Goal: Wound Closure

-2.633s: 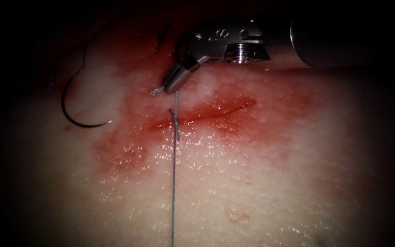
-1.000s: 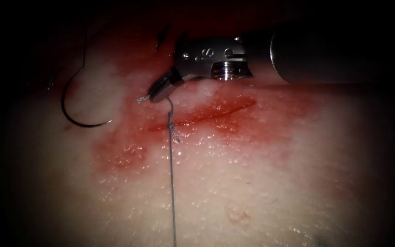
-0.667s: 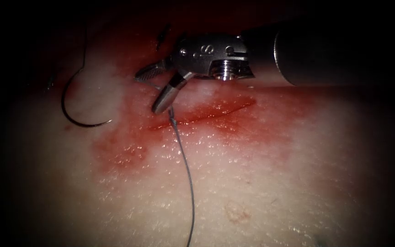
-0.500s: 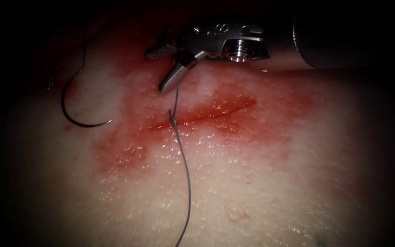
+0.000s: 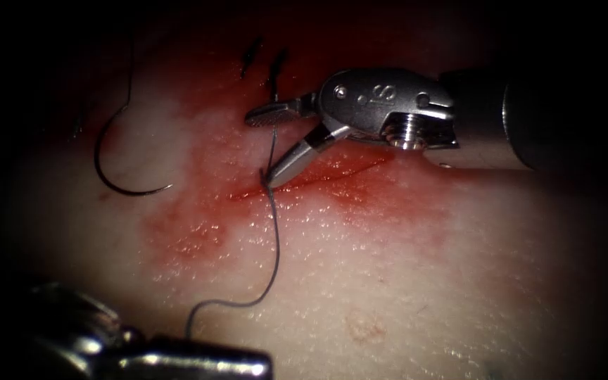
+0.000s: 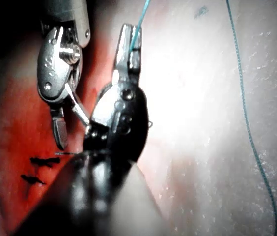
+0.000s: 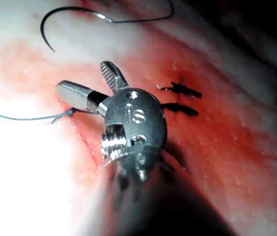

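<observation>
My right tool (image 5: pixel 270 148) sits over the cut (image 5: pixel 332 172) with its jaws spread wide, holding nothing; the thread (image 5: pixel 276 239) runs up between them from the knot (image 5: pixel 267 184) at the cut's left end. My left tool (image 6: pixel 128 42) is pressed together on that thread near its free length, low in the endoscope view (image 5: pixel 177 359). The needle (image 5: pixel 117 169) lies loose on the tissue (image 5: pixel 423 281), well left of the cut, not in it. Two dark stitches (image 5: pixel 265 60) sit above my right tool.
</observation>
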Action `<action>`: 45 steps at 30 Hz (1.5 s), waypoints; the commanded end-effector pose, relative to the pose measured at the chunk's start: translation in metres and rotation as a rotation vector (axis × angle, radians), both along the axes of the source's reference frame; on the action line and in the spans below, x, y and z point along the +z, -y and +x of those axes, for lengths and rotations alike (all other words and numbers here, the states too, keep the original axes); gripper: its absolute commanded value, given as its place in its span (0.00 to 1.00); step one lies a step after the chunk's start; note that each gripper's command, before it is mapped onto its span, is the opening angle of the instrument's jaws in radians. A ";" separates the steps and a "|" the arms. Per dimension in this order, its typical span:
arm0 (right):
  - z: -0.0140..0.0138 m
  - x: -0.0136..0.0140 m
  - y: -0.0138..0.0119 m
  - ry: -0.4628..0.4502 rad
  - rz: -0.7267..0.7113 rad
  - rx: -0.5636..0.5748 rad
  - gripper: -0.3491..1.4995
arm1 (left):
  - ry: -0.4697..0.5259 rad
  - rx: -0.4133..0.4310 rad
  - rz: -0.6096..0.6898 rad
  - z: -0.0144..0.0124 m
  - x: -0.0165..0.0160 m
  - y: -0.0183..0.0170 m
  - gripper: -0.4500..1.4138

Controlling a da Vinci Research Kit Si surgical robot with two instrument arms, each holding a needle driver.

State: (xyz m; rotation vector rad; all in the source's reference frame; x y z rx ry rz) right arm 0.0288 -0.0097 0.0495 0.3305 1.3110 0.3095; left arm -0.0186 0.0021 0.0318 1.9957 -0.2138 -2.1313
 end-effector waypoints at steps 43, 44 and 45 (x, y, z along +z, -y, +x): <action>0.0062 0.0003 0.0079 -0.435 0.061 0.027 0.00 | 0.161 0.034 -0.111 0.0012 0.0127 -0.0137 0.00; 0.0061 0.0003 0.0079 -0.474 0.079 0.033 0.00 | 0.163 0.031 -0.099 0.0012 0.0139 -0.0137 0.00; 0.0061 0.0003 0.0079 -0.497 0.086 0.036 0.00 | 0.165 0.027 -0.099 0.0013 0.0144 -0.0136 0.00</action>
